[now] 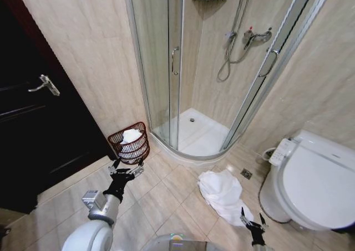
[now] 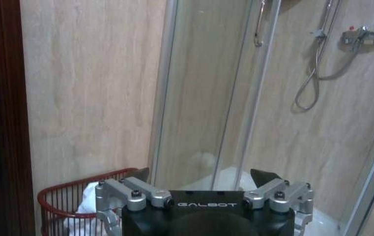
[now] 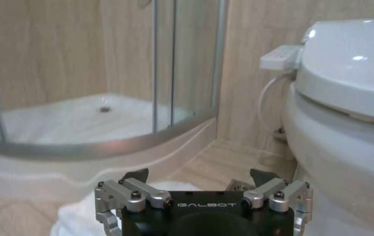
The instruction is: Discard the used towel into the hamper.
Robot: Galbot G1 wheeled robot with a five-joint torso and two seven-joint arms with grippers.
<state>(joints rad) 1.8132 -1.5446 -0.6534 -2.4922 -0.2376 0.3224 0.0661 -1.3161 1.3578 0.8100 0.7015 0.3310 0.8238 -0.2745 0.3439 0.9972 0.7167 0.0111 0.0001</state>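
Head cam: the small round reddish-brown woven hamper (image 1: 129, 143) sits against the beige wall by the glass shower stall (image 1: 183, 68), with white cloth already inside. A crumpled white towel (image 1: 223, 194) lies on the tan tile floor (image 1: 166, 201) near the white toilet (image 1: 313, 179). The left gripper (image 1: 126, 166) hovers just short of the hamper, jaws spread, holding nothing. The right gripper (image 1: 252, 219) is at the towel's near edge, jaws apart too.

Left wrist: fingers (image 2: 138, 175) wide, hamper just beyond.

Right wrist: fingers (image 3: 136, 175) wide over the towel.
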